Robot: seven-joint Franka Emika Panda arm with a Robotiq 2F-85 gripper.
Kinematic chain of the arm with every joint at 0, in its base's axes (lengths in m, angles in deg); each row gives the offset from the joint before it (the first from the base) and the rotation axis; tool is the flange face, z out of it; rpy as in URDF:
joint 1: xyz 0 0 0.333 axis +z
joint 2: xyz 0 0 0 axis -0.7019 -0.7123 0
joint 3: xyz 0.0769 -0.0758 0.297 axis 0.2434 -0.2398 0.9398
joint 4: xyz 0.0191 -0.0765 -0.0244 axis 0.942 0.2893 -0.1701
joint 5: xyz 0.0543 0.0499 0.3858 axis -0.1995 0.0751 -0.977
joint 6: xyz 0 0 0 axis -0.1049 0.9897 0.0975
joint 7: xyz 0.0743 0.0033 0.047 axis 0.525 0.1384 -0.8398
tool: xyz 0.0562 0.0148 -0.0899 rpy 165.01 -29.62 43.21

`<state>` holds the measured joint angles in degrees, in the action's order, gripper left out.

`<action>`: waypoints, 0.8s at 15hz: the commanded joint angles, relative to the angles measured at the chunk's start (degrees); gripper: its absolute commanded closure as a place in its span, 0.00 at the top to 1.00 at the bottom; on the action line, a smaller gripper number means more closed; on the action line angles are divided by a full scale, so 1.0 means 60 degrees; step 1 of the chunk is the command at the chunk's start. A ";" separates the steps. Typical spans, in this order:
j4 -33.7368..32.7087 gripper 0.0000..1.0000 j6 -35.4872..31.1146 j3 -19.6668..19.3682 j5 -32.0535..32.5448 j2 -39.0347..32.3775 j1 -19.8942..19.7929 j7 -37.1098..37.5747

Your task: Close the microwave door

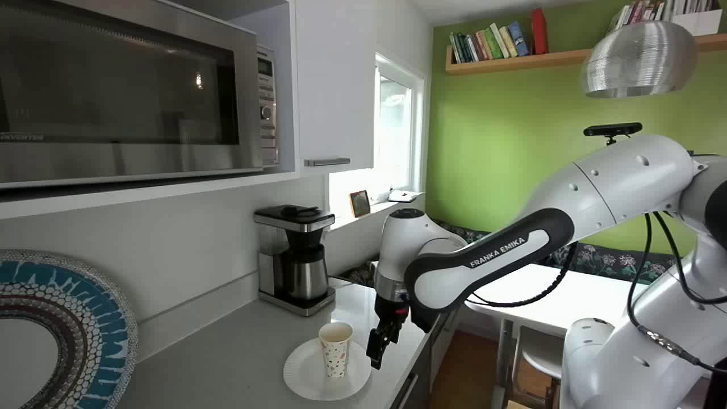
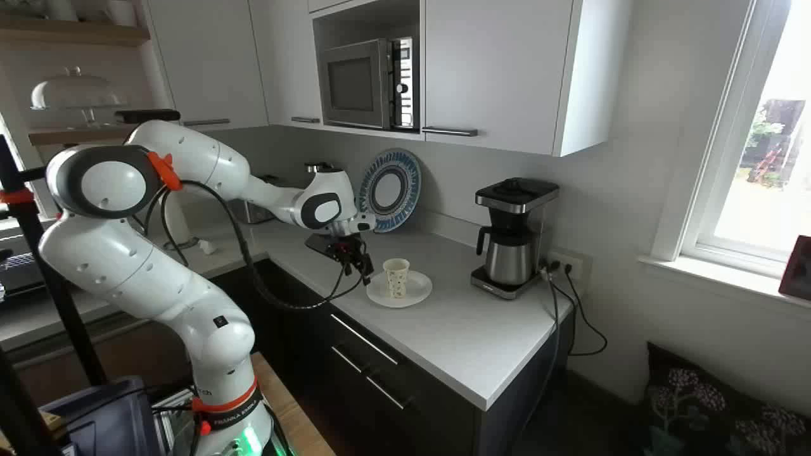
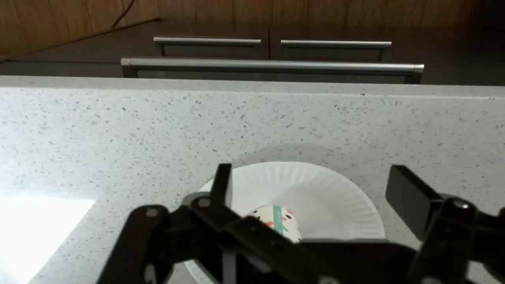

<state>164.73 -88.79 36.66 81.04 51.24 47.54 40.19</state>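
Currently I'm holding my pincer (image 3: 309,185) w/ its two fingers (image 3: 410,197) spread wide apart, as the wrist view is showing. My arm (image 1: 494,255) is reaching in over the surface (image 2: 443,335), & the pincer is pointing down at a slant, hanging nr the rim of a white paper plate (image 1: 301,372), just beside a spotted paper cup (image 1: 336,355). That cup is standing upright on the plate; in the wrist view the pincer is partly hiding it.

The microwave door (image 2: 353,85) is sitting well apart from me, higher up, on the front of the microwave (image 2: 405,111), which is occupying an open niche (image 2: 370,25) btwn white cupboards (image 2: 497,63). Its dark window (image 1: 119,85) is facing out, & its free edge (image 2: 384,82), next to the button panel (image 1: 267,108), is appearing a bit fwd of that panel in both exterior views. So it's looking slightly ajar, tho I'm not seeing enough to be sure.

Also on the surface, a coffee maker (image 2: 516,202) is standing nr the wall (image 1: 199,244) w/ its steel jug (image 1: 306,278) in place, and a blue-patterned round dish (image 2: 389,190) is leaning against the wall. In the wrist view, metal handles (image 3: 272,64) are running along the dark drawers (image 3: 79,68) below the surface's front edge, and a bright patch of light (image 3: 39,232) is lying on the surface at one side.
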 commanded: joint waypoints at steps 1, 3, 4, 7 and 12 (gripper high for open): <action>-0.0012 1.00 0.0027 -0.0053 0.0038 -0.0001 0.0055 0.0028; -0.0010 1.00 0.0027 -0.0054 0.0038 -0.0001 0.0055 0.0028; -0.0010 1.00 0.0027 -0.0054 0.0038 -0.0001 0.0055 0.0028; -0.0010 1.00 0.0027 -0.0054 0.0038 -0.0001 0.0055 0.0028; -0.0246 1.00 0.0252 0.0019 0.0242 0.0353 0.0016 0.0031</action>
<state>164.26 -88.79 36.65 81.28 51.41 47.54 40.19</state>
